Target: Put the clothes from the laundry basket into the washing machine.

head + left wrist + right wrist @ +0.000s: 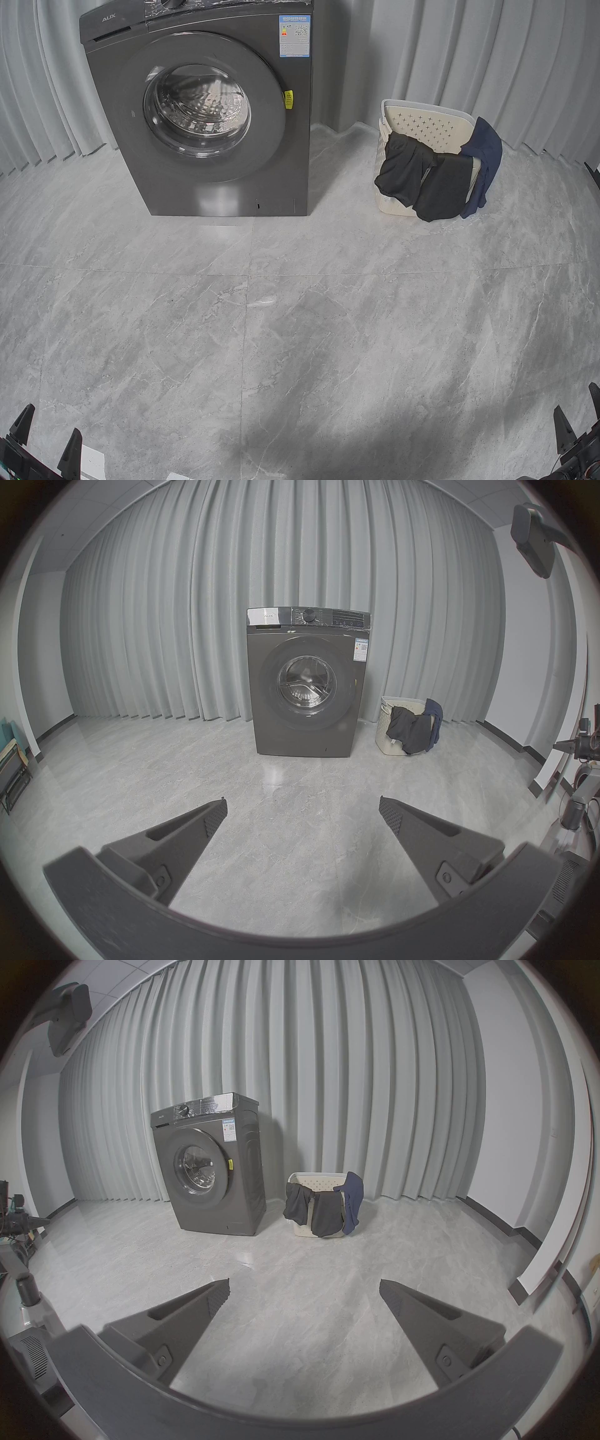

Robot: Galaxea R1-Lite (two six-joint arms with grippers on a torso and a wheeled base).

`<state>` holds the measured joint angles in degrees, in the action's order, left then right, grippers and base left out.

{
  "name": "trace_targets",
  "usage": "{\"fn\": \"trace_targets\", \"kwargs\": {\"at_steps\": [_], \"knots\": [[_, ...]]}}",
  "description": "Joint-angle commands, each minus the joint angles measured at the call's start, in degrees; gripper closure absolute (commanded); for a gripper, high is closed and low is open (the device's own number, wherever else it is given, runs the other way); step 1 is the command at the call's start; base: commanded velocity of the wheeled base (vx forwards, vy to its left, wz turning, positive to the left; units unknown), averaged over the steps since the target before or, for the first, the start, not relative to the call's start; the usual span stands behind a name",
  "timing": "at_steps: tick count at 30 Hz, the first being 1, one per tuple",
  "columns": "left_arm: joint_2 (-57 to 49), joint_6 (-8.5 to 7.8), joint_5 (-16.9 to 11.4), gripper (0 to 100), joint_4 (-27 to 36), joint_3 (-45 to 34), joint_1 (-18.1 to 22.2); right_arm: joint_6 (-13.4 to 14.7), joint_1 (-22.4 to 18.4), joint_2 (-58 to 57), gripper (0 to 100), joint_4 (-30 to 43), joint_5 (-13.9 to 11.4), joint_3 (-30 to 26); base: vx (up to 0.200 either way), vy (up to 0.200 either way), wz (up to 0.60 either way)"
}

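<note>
A dark grey front-loading washing machine (200,112) stands against the curtain, its round door shut. To its right sits a cream laundry basket (431,128) with dark grey clothes (422,175) and a navy garment (484,156) draped over its front rim. The washing machine (306,680) and the basket (390,720) lie far ahead across the floor, as do the machine (206,1163) and basket (315,1182) in the right wrist view. My left gripper (47,431) stands open at the near left, my right gripper (578,409) open at the near right. Both the left gripper (303,805) and the right gripper (303,1285) hold nothing.
Grey marble-patterned floor tiles (300,325) stretch between me and the machine. Pale pleated curtains (500,56) hang behind both. A gap of floor separates machine and basket.
</note>
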<state>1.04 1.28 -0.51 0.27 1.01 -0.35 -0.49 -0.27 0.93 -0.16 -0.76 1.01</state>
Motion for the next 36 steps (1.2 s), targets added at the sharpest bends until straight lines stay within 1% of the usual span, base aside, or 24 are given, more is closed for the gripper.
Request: {"fn": "trace_targets", "kwargs": {"at_steps": [1, 6, 11, 26, 29, 32, 35, 36], "knots": [[-0.86, 0.04, -0.02, 0, 0.0, -0.84, 0.0, -0.04, 0.0, -0.66, 0, -0.02, -0.21, -1.01, 0.0, 0.0, 0.0], [-0.86, 0.39, 0.07, 0, 0.0, -0.84, 0.0, 0.14, 0.09, -0.66, 0, -0.02, -0.21, -1.01, 0.0, 0.0, 0.0], [-0.86, 0.39, 0.07, 0, 0.0, -0.84, 0.0, 0.14, 0.09, -0.66, 0, -0.02, -0.21, -1.01, 0.0, 0.0, 0.0], [-0.86, 0.57, 0.16, 0, 0.0, -0.84, 0.0, 0.14, 0.0, -0.66, 0, -0.02, -0.21, -1.01, 0.2, 0.0, 0.0], [-0.86, 0.83, 0.51, 0, 0.0, -0.84, 0.0, 0.14, 0.09, -0.66, 0, -0.02, -0.21, -1.01, 0.0, 0.0, 0.0], [-0.86, 0.74, 0.51, 0, 0.0, -0.84, 0.0, 0.05, 0.18, -0.66, 0, 0.07, -0.21, -1.01, 0.0, 0.0, 0.0], [-0.86, 0.83, 0.51, 0, 0.0, -0.84, 0.0, -0.04, 0.09, -0.66, 0, -0.02, -0.3, -1.01, 0.0, 0.0, -0.6], [-0.86, 0.83, 0.51, 0, 0.0, -0.84, 0.0, -0.04, 0.0, -0.66, 0, -0.02, -0.21, -1.01, 0.0, 0.0, 0.0]]}}
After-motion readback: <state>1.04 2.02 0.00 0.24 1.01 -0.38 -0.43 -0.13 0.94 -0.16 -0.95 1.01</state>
